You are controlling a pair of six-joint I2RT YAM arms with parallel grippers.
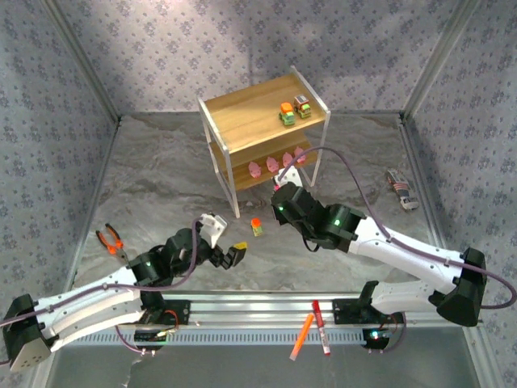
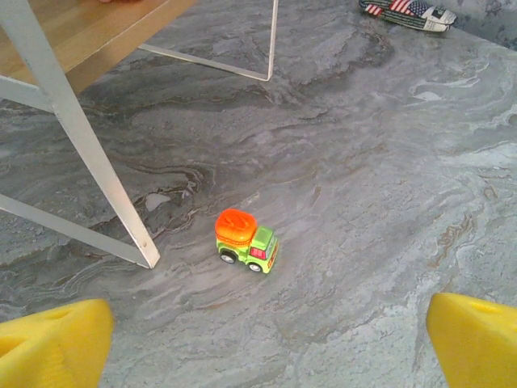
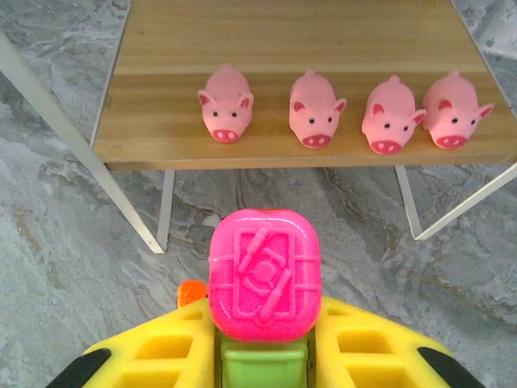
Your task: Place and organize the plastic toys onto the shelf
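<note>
The shelf (image 1: pixel 254 109) stands at mid back. Its top board carries two small trucks (image 1: pixel 287 115) (image 1: pixel 303 106). Four pink pigs (image 3: pixel 227 103) (image 3: pixel 313 108) (image 3: pixel 389 114) (image 3: pixel 452 110) line the lower board (image 3: pixel 161 121), snouts toward me. My right gripper (image 3: pixel 264 360) hangs just before that board, shut on a pink-topped green truck (image 3: pixel 264 275); the gripper (image 1: pixel 283 186) sits at the shelf's front. An orange-topped truck (image 2: pixel 245 241) (image 1: pixel 257 227) stands on the table near a shelf leg (image 2: pixel 121 202). My left gripper (image 2: pixel 266 331) (image 1: pixel 233 255) is open, short of it.
Orange-handled pliers (image 1: pixel 111 240) lie at the left. Orange and red marker pens (image 1: pixel 303 335) (image 1: pixel 321 327) rest on the rail at the near edge. A flag-patterned object (image 1: pixel 401 188) (image 2: pixel 408 14) lies to the right of the shelf. Patterned walls close in the table.
</note>
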